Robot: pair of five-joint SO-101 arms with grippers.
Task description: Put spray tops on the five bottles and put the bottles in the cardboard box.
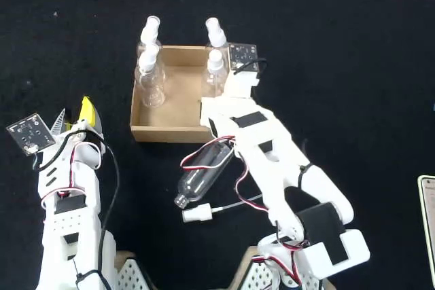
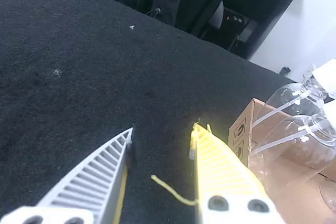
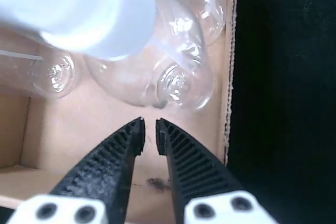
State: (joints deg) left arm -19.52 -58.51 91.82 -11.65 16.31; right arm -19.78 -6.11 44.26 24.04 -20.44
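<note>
**A:** Where does everything sit?

**B:** Four bottles (image 1: 151,76) with tops on stand upright in the cardboard box (image 1: 170,132), two by each side wall. The fifth bottle (image 1: 204,171) lies on its side on the table (image 1: 353,66) just in front of the box, its neck bare. Its spray top (image 1: 197,213) lies just beside that neck, not touching it, and the dip tube runs off toward my right arm.

**A:** And your hands?

**B:** My right gripper (image 3: 150,124) hangs over the box floor near the right-hand wall. Its black fingers are nearly closed, with a thin gap at the tips and nothing between them. My left gripper (image 2: 164,129) is over the table to the left of the box, partly open and empty.

**A:** What could go wrong?

**B:** The right one worries me first. It is close to the nearest standing bottle (image 3: 173,77), which is tall, empty and light. If I swing sideways on the way out, a finger could tip it into its neighbour. My arm also crosses above the lying bottle. A low sweep back could roll it away, or catch the thin tube and flick the top off.

**A:** And the capping?

**B:** The tube has to go into a narrow neck. A round bottle gripped off-centre may spin or slip out. From above the tube looks straight, though I can't be sure.
</note>
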